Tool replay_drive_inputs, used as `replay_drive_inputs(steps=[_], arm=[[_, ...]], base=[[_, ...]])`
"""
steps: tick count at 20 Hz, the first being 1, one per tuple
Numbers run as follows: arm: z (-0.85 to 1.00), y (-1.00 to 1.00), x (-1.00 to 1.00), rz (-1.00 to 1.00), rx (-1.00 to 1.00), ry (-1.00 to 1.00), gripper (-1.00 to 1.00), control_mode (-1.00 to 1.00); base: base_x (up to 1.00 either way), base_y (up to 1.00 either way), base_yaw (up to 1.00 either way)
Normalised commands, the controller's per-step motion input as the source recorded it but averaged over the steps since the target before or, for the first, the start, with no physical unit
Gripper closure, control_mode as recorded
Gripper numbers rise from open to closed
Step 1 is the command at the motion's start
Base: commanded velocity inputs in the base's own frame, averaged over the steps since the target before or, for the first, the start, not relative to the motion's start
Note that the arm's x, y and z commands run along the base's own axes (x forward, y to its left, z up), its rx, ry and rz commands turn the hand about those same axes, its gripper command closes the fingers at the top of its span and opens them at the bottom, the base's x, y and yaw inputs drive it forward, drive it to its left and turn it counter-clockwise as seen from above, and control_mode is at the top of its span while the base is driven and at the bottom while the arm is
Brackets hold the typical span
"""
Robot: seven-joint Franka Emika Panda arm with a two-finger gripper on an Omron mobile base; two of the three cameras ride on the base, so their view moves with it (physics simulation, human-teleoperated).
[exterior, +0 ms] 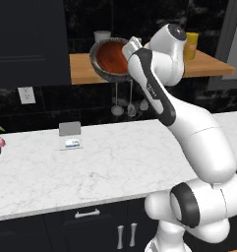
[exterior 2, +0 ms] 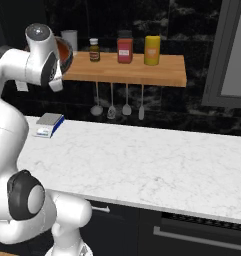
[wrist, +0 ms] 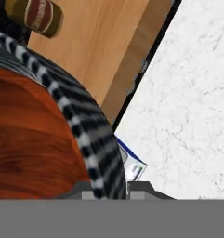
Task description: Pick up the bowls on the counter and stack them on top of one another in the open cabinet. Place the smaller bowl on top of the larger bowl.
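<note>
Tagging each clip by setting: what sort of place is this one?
A rendered home kitchen, most likely. A white marble counter runs over dark drawers, ladles and spatulas hang beneath a wooden shelf holding condiment jars, against a black wall.

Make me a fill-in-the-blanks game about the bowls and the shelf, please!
1. The rust-red bowl sits inside the ____ bowl.
2. Both bowls are up at the wooden ____, not on the counter.
3. Kitchen utensils hang ____ the shelf.
4. The tall cup on the shelf is coloured ____.

Missing words: grey; shelf; under; white
</note>
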Motion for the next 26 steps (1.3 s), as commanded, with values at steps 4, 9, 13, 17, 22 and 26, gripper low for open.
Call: replay_drive_inputs(steps=[4, 9, 13, 17, 22, 26], arm=[[0.19, 0.01, 0.36, -0.04, 0.00, 0.13, 1.00, -1.00], [-0.05, 0.00, 0.18, 0.00, 0.00, 0.01, 1.00, -1.00], [-0.27, 0.00, 0.21, 0.00, 0.00, 0.01, 1.00, -1.00], [-0.20, 0.00, 0.29, 0.00, 0.00, 0.00, 1.00, -1.00], [-0.04, 0.01, 0.57, -0.01, 0.00, 0.00, 1.00, -1.00], [0.00, 0.04, 0.65, -0.05, 0.00, 0.00, 1.00, -1.00]], base=[[0.00, 0.00, 0.00], [0.00, 0.00, 0.00], [0.00, 0.00, 0.00], [0.00, 0.00, 0.00], [0.00, 0.00, 0.00], [0.00, 0.00, 0.00]])
